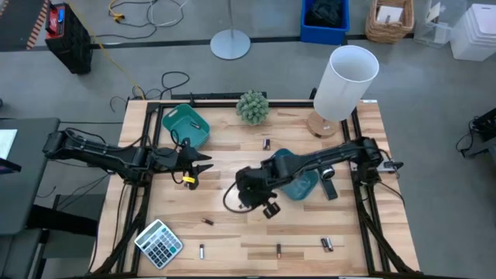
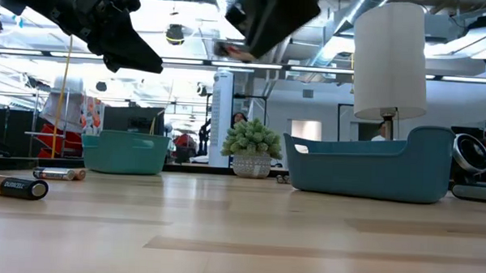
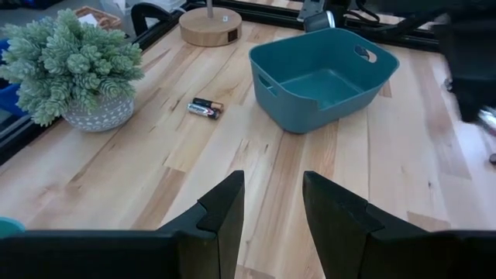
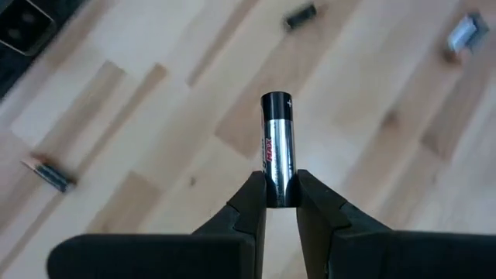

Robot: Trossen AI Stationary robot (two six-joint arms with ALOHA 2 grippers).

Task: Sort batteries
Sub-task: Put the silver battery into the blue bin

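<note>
My right gripper (image 1: 270, 209) hovers over the table's middle, shut on a silvery battery (image 4: 277, 136) with a dark end. My left gripper (image 3: 273, 198) is open and holds nothing; it hangs above the left part of the table (image 1: 198, 164). Loose batteries lie on the wood at the far side (image 1: 266, 143), (image 3: 205, 108) and along the near edge (image 1: 208, 222), (image 1: 202, 251), (image 1: 279, 249), (image 1: 326, 245). One teal tray (image 1: 186, 126) sits far left, another (image 1: 304, 186) under my right arm. My right gripper pinches the battery between its two fingers at one end (image 4: 279, 180). The fingers point down at the table from above. The battery runs on along the fingers and sticks out past their tips, dark end (image 4: 275, 99) foremost, lifted clear of the wood.
A potted plant (image 1: 253, 107) and a white lamp (image 1: 342, 85) stand at the far edge. A grey calculator (image 1: 159, 242) lies at the near left corner, and a black-and-silver cylinder (image 1: 329, 182) right of the right tray. Bare wood lies between the trays (image 1: 232, 155).
</note>
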